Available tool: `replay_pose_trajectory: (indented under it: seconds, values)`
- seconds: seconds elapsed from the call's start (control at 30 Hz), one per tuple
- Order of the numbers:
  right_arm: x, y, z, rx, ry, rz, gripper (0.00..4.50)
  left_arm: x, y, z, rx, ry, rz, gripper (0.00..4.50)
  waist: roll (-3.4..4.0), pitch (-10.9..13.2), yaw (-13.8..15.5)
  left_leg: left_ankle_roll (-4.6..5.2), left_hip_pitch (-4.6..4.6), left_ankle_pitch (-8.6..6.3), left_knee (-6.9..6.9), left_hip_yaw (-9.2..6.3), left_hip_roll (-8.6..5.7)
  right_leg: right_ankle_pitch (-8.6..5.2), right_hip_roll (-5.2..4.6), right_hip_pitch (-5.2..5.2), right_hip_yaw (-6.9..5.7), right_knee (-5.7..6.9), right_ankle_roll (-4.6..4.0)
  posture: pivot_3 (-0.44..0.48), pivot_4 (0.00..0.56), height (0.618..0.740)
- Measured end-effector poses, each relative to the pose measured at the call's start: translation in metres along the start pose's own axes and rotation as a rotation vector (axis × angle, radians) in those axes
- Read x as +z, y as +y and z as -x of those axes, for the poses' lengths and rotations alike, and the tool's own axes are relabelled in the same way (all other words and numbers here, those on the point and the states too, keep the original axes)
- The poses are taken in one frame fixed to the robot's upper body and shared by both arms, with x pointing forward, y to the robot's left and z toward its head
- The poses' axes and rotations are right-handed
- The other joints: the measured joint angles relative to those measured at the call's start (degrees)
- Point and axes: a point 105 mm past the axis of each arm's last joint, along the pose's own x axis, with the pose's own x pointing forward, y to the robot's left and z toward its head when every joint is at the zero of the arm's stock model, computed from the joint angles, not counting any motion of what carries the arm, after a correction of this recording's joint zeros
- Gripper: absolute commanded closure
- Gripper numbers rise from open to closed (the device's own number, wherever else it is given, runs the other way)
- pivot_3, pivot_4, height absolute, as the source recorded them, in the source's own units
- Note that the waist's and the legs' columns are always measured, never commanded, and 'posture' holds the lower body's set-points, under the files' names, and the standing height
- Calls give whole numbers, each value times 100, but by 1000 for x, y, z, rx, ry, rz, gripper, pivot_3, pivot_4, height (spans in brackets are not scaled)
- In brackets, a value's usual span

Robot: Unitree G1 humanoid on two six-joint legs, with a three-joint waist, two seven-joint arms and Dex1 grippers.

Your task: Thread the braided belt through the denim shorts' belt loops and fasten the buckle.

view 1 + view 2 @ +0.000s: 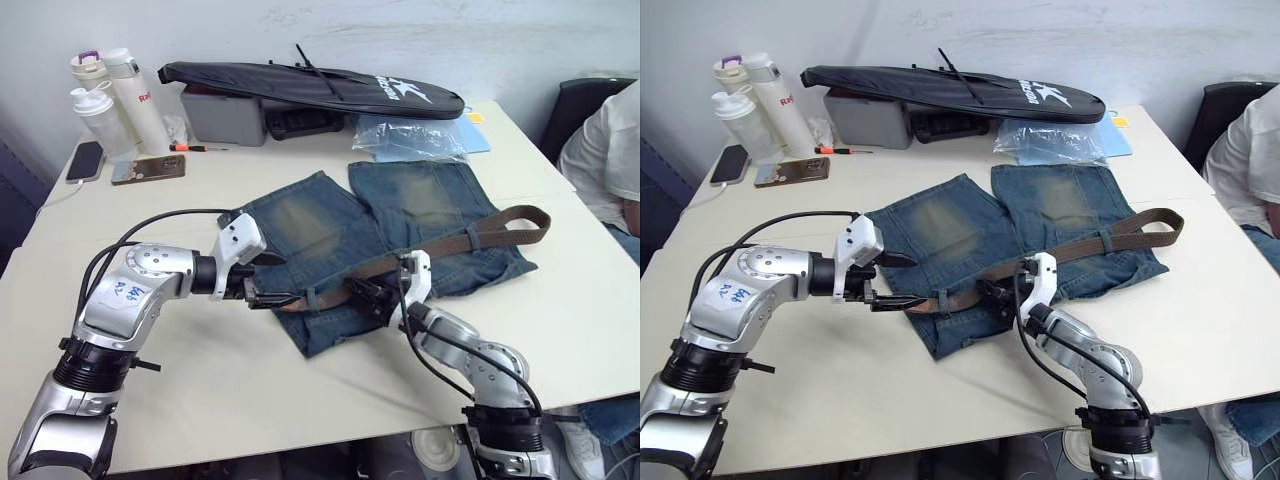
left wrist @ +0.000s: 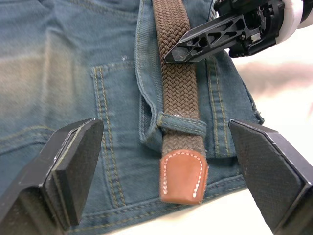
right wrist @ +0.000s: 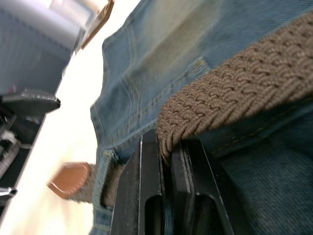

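Note:
The denim shorts (image 1: 400, 225) lie flat mid-table, waistband toward me. The braided belt (image 1: 470, 238) runs along the waistband and curls back on itself at the far right; I cannot make out the buckle. Its tan tip (image 2: 182, 176) pokes out just past a belt loop (image 2: 183, 125) that the strap passes under. My left gripper (image 1: 283, 279) is open, its fingers (image 2: 73, 161) spread wide on either side of the tip without touching it. My right gripper (image 1: 362, 295) is shut on the belt (image 3: 230, 98) a short way along the strap from the tip.
At the back of the table lie a long black bag (image 1: 310, 88), a grey box (image 1: 222, 115) and a clear plastic bag (image 1: 410, 138). Bottles (image 1: 115, 100) and a phone (image 1: 85, 160) stand back left. A person (image 1: 610, 150) sits at the right edge.

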Motion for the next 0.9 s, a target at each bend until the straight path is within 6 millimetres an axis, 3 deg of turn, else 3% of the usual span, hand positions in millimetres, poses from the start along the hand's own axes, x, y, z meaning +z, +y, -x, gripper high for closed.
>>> replay_pose_trajectory:
  seconds: [0.37, 0.5, 0.63, 0.73, 0.9]
  values:
    - [-6, 5, -16, 26, 11, 176, 4404, -3, -2, 0, -13, 20, 0, 0, -6, -3, 20, -1, -2, 0, 3, 0, -2, 0, -6, -2, 2, 1, -1, 0, 150, 642]
    - [-2, -2, -4, 19, 1, 103, 3156, -7, 1, 5, -7, 50, 1, 0, 2, 1, 60, -3, -13, -2, 3, -1, -11, 0, -18, -7, -4, -2, -1, 0, 150, 642]
    - [0, 1, 11, 48, 8, 48, 1336, -9, 2, 8, -5, 62, 6, 0, 11, 7, 112, -10, -31, -7, 3, -1, -16, 0, -23, -13, -10, -16, 0, 0, 150, 642]
    - [-2, 4, 35, 61, 85, 124, 29, -16, 7, 13, 3, 87, 36, 0, 28, 17, 189, -6, -34, -16, 3, 0, -23, 0, -26, -10, -9, -40, 0, 0, 150, 642]
    - [0, 3, 69, 42, 223, 362, 29, -23, 9, 18, -10, 116, 154, 0, 23, 27, 246, 2, -34, -22, 2, 4, -41, 1, -37, 5, -15, -65, 2, 0, 150, 642]
